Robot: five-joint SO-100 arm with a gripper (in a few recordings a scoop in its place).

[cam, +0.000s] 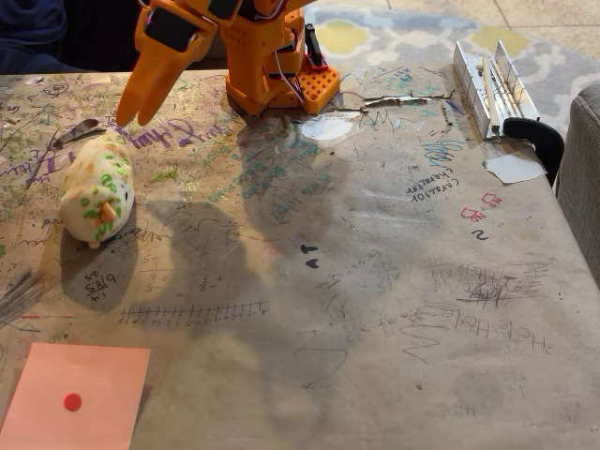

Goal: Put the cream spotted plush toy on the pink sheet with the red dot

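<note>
**Orange pincer hangs just above the spotted toy**

In the fixed view, the cream spotted plush toy [97,187] lies on the table [375,281] at the left side. It is cream with green and orange spots. It lies on its side, with one end pointing up toward the back of the table and the other end down toward the front. An orange bit sticks out near its lower end.

The orange pincer [131,117] comes down from the top of the picture, slanting to the left. Its tips sit just above the top end of the toy, a little to the right. The tips look close together, almost like one point, with nothing between them. I cannot tell for sure if they touch the toy; they look just apart from it. The arm's orange base [272,66] stands at the back of the table, to the right of the toy.

The pink sheet with the red dot [75,398] lies flat at the bottom left corner, well apart from the toy, nearer the front. The red dot sits near the middle of the sheet. Nothing lies on the sheet.

The table is covered in pen scribbles. A white paper scrap [514,167] lies at the right side, next to a black clamp [536,136] and a silver metal piece [487,84].
</note>
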